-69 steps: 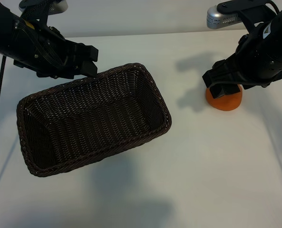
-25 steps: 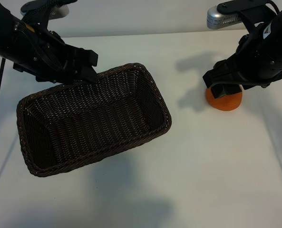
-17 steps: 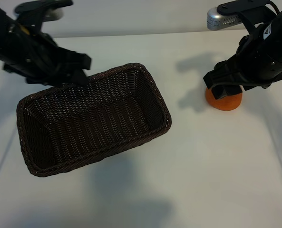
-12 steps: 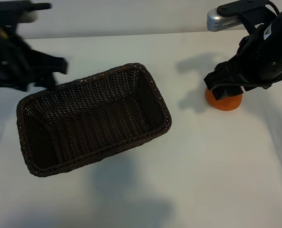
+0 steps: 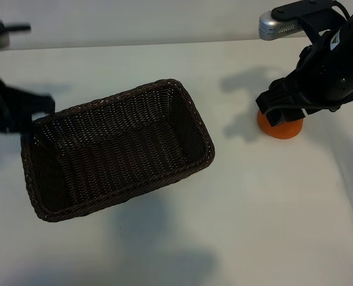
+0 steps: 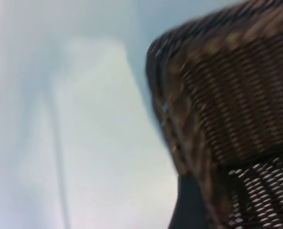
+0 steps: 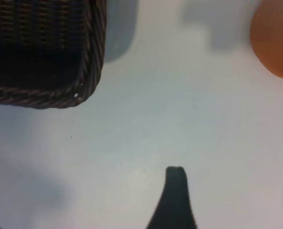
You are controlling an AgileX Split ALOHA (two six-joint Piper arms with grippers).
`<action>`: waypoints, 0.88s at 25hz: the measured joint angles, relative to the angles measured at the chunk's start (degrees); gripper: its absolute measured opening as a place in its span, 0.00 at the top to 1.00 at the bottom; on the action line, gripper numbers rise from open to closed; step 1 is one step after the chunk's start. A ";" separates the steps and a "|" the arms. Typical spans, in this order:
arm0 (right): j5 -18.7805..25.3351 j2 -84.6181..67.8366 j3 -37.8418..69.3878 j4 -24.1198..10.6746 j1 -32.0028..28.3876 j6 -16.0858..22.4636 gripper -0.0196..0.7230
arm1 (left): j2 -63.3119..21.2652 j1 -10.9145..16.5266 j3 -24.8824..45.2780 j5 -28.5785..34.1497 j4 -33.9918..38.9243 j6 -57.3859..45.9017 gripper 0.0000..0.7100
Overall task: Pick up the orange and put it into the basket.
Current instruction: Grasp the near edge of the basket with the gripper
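Your right gripper [image 5: 283, 113] hangs near the orange [image 5: 281, 127], jaws wide apart and holding nothing; the fruit sits on the counter [image 5: 265, 196] well below the fingers and off to one side, mostly hidden by them in the exterior view. In the right wrist view the orange [image 7: 275, 43] shows only at the frame edge, off to the side of the one visible fingertip [image 7: 175, 179].

Judging by looks: firm, roundish, light, matte peel, so not slippery, but it will roll. Take it across the widest middle, not the knob end, with moderate squeeze.

The basket [image 5: 194, 113] lies well apart, empty. The left gripper [image 5: 21, 113], blurred, open and empty, is off at the basket's far corner.
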 joint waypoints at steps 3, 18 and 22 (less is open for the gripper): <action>0.00 0.00 0.00 0.00 0.00 -0.05 0.20 | 0.00 0.00 4.28 -2.56 0.14 -1.23 0.25; 0.06 0.00 0.00 -0.11 0.00 -0.22 0.20 | 0.00 3.77 15.73 -13.49 1.61 -6.63 0.25; 0.06 0.00 0.00 -0.11 0.00 -0.40 0.20 | 0.00 6.44 15.75 -15.66 -0.70 -6.57 0.25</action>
